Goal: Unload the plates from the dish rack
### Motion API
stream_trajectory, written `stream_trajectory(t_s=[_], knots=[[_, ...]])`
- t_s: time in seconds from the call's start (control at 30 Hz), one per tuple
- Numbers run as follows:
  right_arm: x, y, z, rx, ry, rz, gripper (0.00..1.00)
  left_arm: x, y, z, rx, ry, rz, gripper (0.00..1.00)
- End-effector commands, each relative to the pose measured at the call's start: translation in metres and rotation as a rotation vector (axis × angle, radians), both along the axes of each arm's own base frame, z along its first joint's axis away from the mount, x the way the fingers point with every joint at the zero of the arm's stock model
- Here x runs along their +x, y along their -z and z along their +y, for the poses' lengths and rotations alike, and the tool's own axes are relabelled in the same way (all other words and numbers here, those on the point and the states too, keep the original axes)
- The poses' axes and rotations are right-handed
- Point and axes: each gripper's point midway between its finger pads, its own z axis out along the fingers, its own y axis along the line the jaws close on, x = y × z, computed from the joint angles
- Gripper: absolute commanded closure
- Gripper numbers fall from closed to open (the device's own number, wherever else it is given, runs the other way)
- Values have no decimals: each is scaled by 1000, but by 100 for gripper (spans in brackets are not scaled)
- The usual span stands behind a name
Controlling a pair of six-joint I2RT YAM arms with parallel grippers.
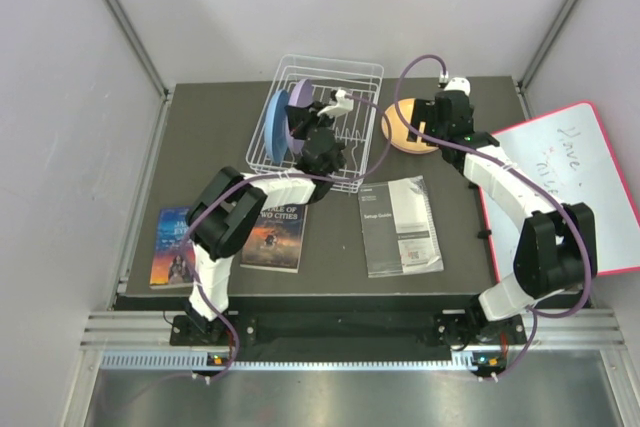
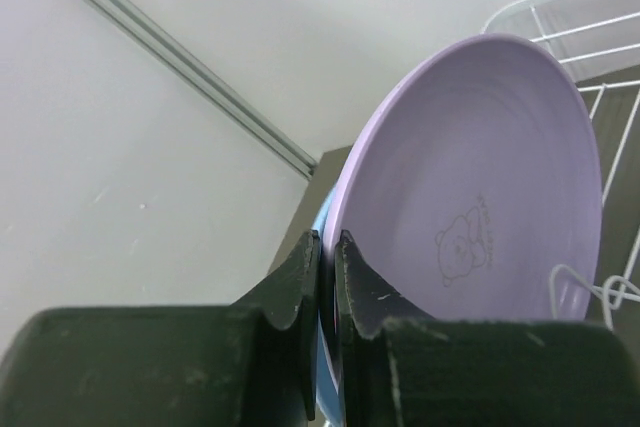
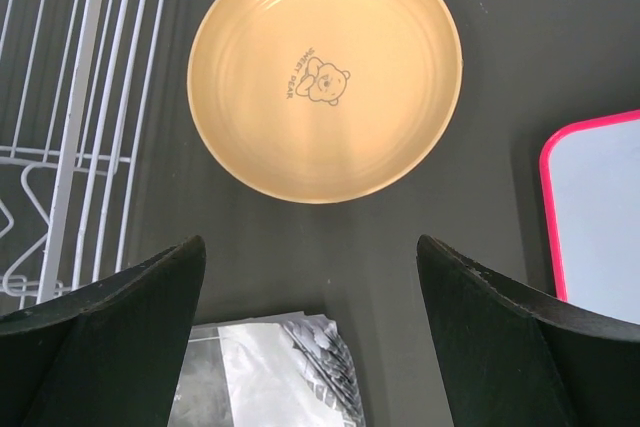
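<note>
Black fingers (image 2: pixel 290 292) of the left hand (image 2: pixel 327 247) fill the bottom of its wrist view, pinched nearly together on the rim of the lilac plate (image 2: pixel 480 167). That plate stands on edge in the rack (image 1: pixel 335 59), toward 12 o'clock on the tabletop (image 1: pixel 335 242). The blue plate (image 1: pixel 274 123) stands on edge just beside it at 9 o'clock. The orange plate (image 3: pixel 325 72) lies flat on the tabletop at 3 o'clock of the rack, with the right hand (image 3: pixel 310 242) above it, fingers wide apart and holding nothing.

The likeliest trouble is the narrow pinch. The plate looks smooth and hard, and held only at its rim it could swivel or slide out as it rises. Its lower edge sits among upright wires, so a slanted pull might snag there and drag the light rack, or knock the blue plate over. Carrying it toward 3 o'clock also risks meeting the right arm.

All the plates are round and shallow, with a matte sheen and a small printed bear. The orange one also shows faint rings. The rack is thin white wire, open and springy-looking. The tabletop is dark, dull and flat.
</note>
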Motion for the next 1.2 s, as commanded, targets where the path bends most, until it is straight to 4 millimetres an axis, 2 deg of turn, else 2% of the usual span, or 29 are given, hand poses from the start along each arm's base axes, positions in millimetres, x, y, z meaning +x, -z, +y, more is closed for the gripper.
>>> stream_trajectory(t_s=[0.0, 0.2, 0.43, 0.5, 0.67, 0.73, 0.77, 0.8, 0.83, 0.87, 1.0, 1.03, 1.1, 1.13, 1.17], knots=[[3, -6, 1, 13, 16, -28, 13, -16, -54, 1, -116, -9, -249, 100], [2, -5, -1, 10, 26, -25, 13, -19, -66, 3, -132, -7, -251, 100], [3, -5, -1, 21, 27, -26, 13, -29, -110, 11, -188, 9, -284, 100], [2, -8, 1, 32, 17, -36, 13, -33, -124, 16, -220, 17, -304, 100], [0, -21, 7, 60, -12, -60, 12, -34, -133, 16, -221, 33, -261, 100], [-1, -28, 14, 84, -49, -74, 8, -34, -138, 14, -282, 68, -260, 100], [-1, -30, 17, 94, -64, -77, 8, -31, -125, 8, -242, 92, -173, 100], [-2, -34, 24, 114, -95, -85, 6, -26, -124, -3, -329, 162, -174, 100], [-3, -39, 28, 127, -118, -96, 4, -28, -130, -6, -369, 198, -161, 100], [-3, -42, 31, 140, -138, -105, 2, -27, -127, -10, -403, 227, -136, 100], [-5, -62, 59, 260, -270, -163, 0, -29, -105, -37, -560, 379, 19, 100], [-5, -65, 64, 293, -280, -168, 0, -30, -100, -51, -586, 450, 62, 100], [-5, -72, 78, 348, -343, -189, 0, -27, -94, -55, -700, 483, 94, 100], [-6, -69, 82, 376, -348, -173, 0, -29, -89, -63, -728, 532, 133, 100], [-2, -76, 85, 394, -364, -202, 0, -27, -83, -59, -752, 534, 147, 100]])
